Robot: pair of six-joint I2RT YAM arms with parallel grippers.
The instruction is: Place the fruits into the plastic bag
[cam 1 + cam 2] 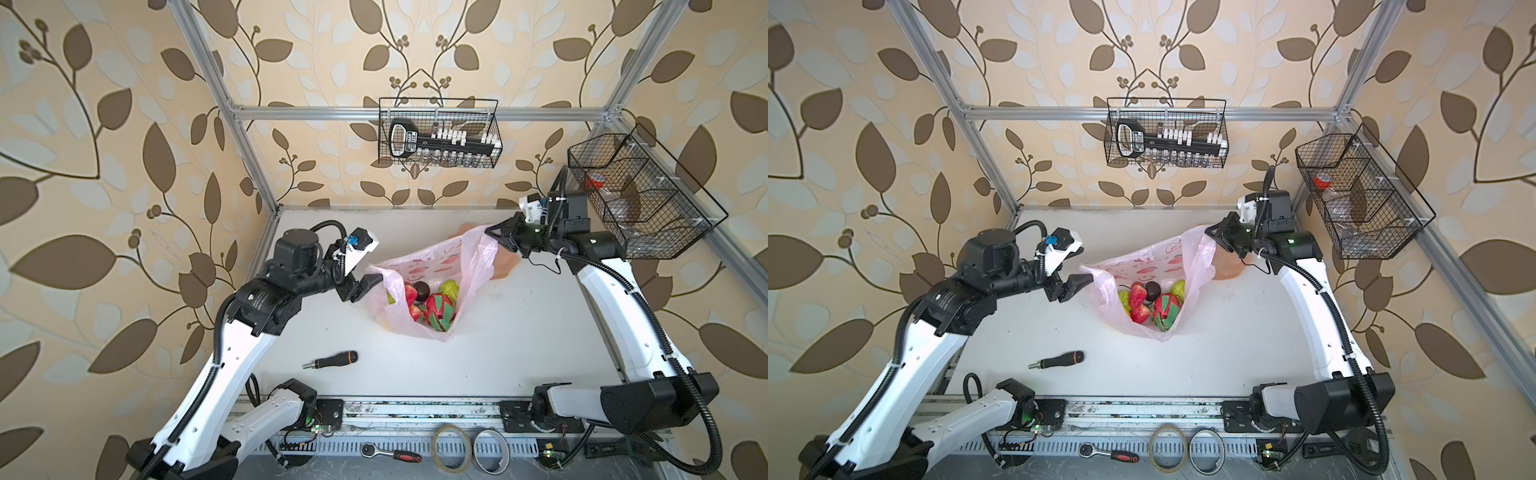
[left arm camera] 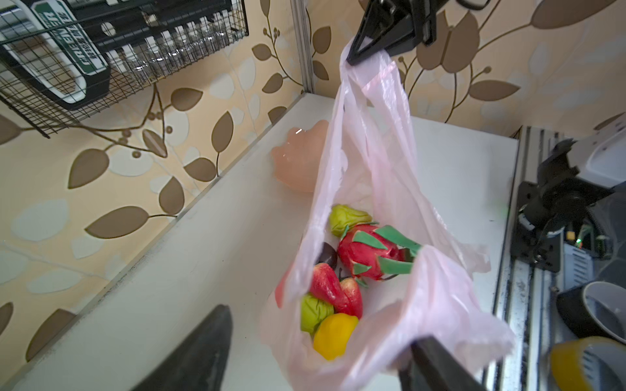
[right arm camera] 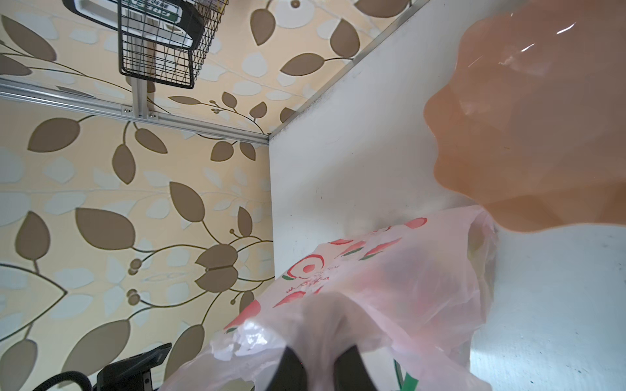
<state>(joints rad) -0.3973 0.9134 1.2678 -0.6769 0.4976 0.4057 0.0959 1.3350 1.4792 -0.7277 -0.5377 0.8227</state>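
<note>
Under my right gripper (image 1: 492,230), clamped on one handle of the thin translucent pale-pink plastic bag (image 1: 440,266), the bag hangs open down to the white table (image 1: 519,332), its far rim draped against one finger (image 2: 440,372) of my left gripper (image 1: 363,287), whose jaws stand apart. Between the two grippers, inside the bag, lie the fruits: pink-red dragon fruit (image 2: 366,250) with green scales, yellow lemon (image 2: 333,335), red strawberries (image 2: 330,287), dark plum (image 2: 327,255), green pear (image 2: 349,218). I see none on the table or on the partly hidden peach scalloped plate (image 2: 298,162) below my right gripper, so I judge loading done, only releasing left.
</note>
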